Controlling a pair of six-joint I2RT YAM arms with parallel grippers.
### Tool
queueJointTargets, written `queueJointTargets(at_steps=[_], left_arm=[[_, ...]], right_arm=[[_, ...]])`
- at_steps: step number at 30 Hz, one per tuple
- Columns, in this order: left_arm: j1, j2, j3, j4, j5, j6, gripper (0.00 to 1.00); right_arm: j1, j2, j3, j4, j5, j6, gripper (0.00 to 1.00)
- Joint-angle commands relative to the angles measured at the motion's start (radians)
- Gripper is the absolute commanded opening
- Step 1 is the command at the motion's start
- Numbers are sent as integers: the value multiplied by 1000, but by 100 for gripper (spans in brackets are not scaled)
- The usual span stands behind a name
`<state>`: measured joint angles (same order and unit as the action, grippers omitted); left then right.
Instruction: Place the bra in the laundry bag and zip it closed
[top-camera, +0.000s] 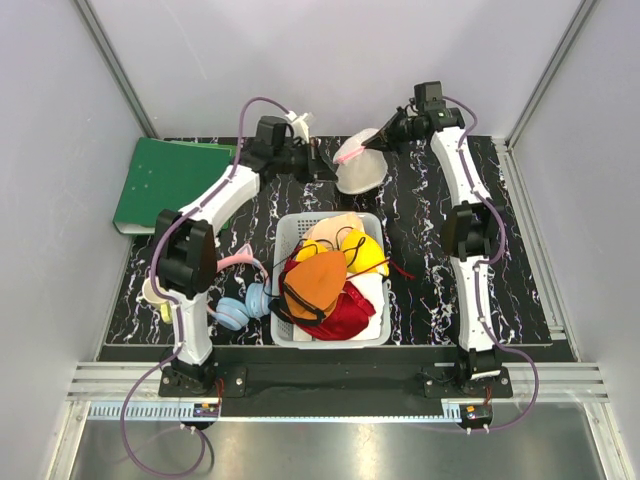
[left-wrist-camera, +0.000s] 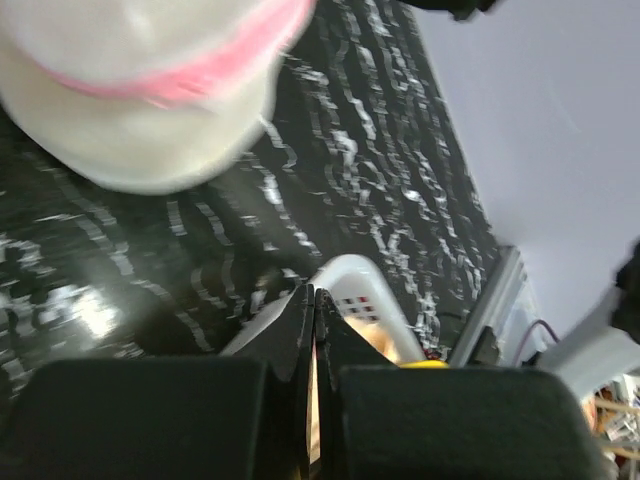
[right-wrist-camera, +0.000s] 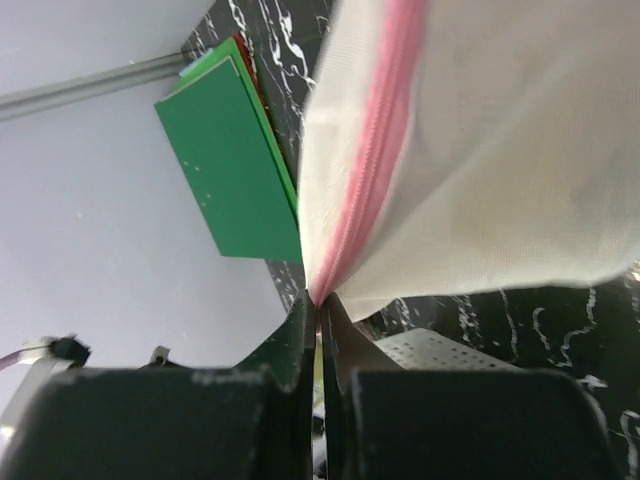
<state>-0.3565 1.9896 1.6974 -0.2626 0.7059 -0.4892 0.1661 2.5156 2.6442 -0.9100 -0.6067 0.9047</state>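
The right tool (right-wrist-camera: 318, 304) is pinching the laundry bag (right-wrist-camera: 490, 150) at its pink zipper rim. The left tool (left-wrist-camera: 312, 300) is hovering just beside it, closed and holding nothing.

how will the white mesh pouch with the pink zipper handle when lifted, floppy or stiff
Probably floppy: the white mesh pouch sags and folds where the right gripper pinches its pink zipper. Likely light, being thin fabric.
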Motion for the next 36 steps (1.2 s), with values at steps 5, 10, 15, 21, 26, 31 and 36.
queueJointTargets(at_steps=[5, 10, 15, 21, 26, 31, 36], left_arm=[[-18, 15, 97, 73, 35, 18, 22], [-21, 66, 160, -33, 35, 174, 46], [-19, 71, 145, -75, 58, 202, 52], [-21, 81, 119, -79, 36, 170, 56], [-21, 123, 153, -73, 29, 150, 57], [-19, 155, 167, -34, -9, 35, 59], [-10, 169, 137, 154, -3, -109, 59]], right_arm=[[-10, -158, -182, -51, -56, -173, 0], [-20, -170, -182, -23, -129, -135, 0], [-28, -179, -168, -21, -183, -64, 0], [-34, -181, -167, -9, -232, -20, 0], [-36, -182, -170, 14, -257, 23, 0], [-34, -190, -199, 51, -265, 66, 0], [-34, -207, -233, 94, -275, 99, 0]])
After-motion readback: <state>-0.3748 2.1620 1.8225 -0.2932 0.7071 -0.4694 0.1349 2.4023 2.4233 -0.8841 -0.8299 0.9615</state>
